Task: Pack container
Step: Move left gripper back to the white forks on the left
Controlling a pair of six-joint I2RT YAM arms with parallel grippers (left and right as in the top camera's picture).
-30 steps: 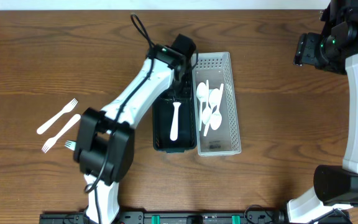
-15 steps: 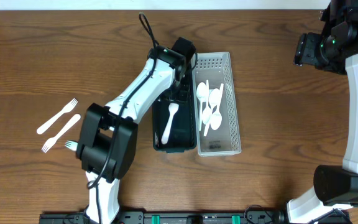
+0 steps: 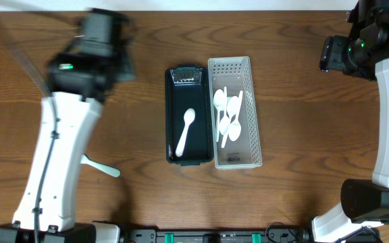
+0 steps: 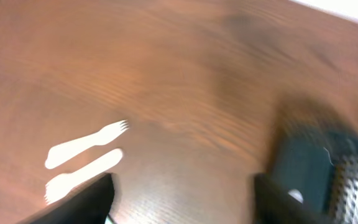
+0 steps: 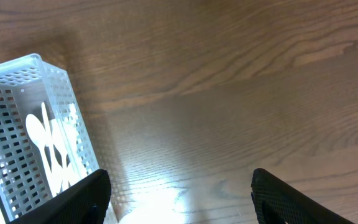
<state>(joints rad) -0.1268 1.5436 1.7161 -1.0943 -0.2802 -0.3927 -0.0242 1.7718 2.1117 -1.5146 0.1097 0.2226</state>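
Meanwhile the packing stands partly done: one white spoon (image 3: 186, 130) lies inside the black container (image 3: 201, 94) at the middle of the table (image 3: 302, 175), with the white basket (image 3: 238, 156) of spare spoons touching its right side; the left gripper (image 4: 184, 186), blurred with motion, hangs over bare wood near the table's far left corner, fingers spread wide, holding nothing and touching nothing; the right gripper (image 5: 180, 174) hovers near the far right edge, likewise parted and empty, the basket's corner showing in its wrist view; the next job looks to be a pickup toward the left edge, where a white fork (image 4: 86, 144) and a second white utensil (image 4: 82, 171) lie flat and close together; doing it well probably means settling above a single handle, turning the fingers across its narrow width, and lowering until the tips reach the wood, since thin plastic offers little to catch; the two sit close enough that a sloppy closing could drag the other along or lift both; a third, pale green piece (image 3: 102, 166) shows beside the left arm in the overhead view, too hidden to name.
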